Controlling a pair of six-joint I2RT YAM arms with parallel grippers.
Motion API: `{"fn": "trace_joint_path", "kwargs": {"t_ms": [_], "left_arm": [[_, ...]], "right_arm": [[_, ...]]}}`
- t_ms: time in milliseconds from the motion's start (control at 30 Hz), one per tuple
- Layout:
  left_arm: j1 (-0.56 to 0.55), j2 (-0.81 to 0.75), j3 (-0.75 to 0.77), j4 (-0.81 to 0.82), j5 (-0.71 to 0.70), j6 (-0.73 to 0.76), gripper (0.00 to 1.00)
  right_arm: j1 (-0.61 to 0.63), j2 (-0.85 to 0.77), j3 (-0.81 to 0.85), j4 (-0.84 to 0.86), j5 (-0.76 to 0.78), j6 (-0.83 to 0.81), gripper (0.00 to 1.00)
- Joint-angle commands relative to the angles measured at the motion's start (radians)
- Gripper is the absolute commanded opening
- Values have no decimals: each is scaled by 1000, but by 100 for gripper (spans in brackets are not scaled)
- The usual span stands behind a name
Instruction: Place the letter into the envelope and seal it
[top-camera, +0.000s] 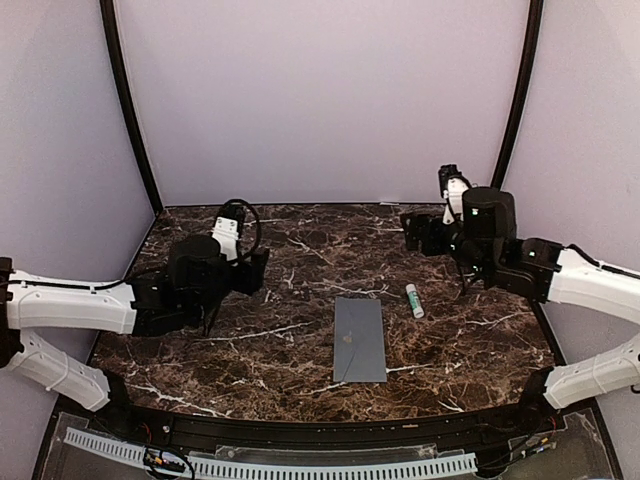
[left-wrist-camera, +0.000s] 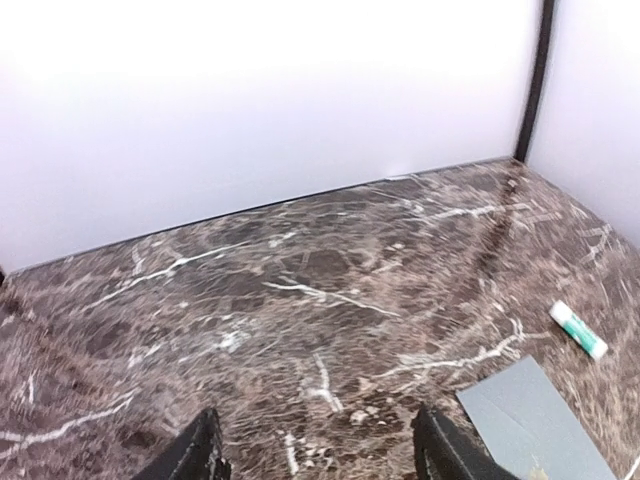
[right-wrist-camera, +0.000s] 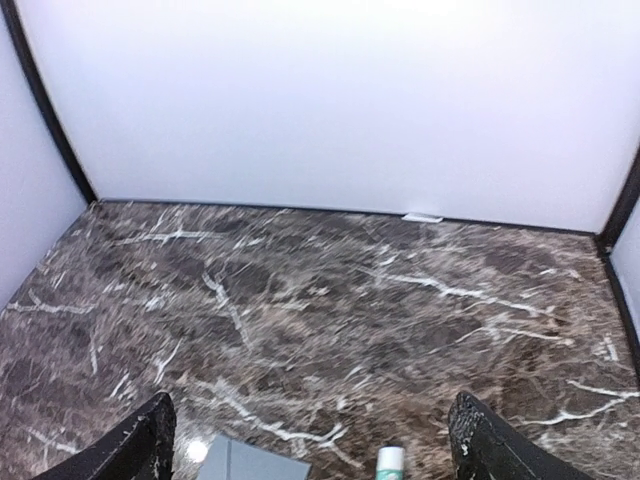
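One marbled tabletop (top-camera: 300, 250), envelope (top-camera: 360, 340), pale walls (top-camera: 320, 100)

The dark brown marble-patterned table (top-camera: 300, 250), veined with white, carries two things. A flat blue-grey rectangular paper envelope (top-camera: 360, 340) lies near the middle of the table, slightly right of centre, its long sides running away from the arm bases and faint crease lines showing on its face. A small white-and-green glue stick (top-camera: 414, 300) lies on its side near the envelope's far right corner, not touching it.
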Motion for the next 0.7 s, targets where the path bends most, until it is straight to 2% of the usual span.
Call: {"fn": "trace_joint_path", "kwargs": {"t_ms": [0,200,300,400,433,533,667], "left_arm": [[97,-139,-96,-54,-147,49,68],[263,-217,-205,-13,-274,108,74],[339,-221,-254,59,-309,130,80],[428,-221,-329,146,-330,163,81],[442,-223,-351,221,-332,182,80],[512,-224,-463,405,-271,290,77],[606,-201,-506,525,-134,285,77]], "right_arm": [[-58,-149,-115,130,159,-109,91],[-133,-244,-229,216,302,-157,99],[-199,-226,-237,202,309,-144,99],[-273,-198,-248,201,293,-117,99],[-295,-191,-256,214,291,-117,99],[-359,-181,-319,304,236,-173,99],[-450,-188,-463,492,119,-236,99]]}}
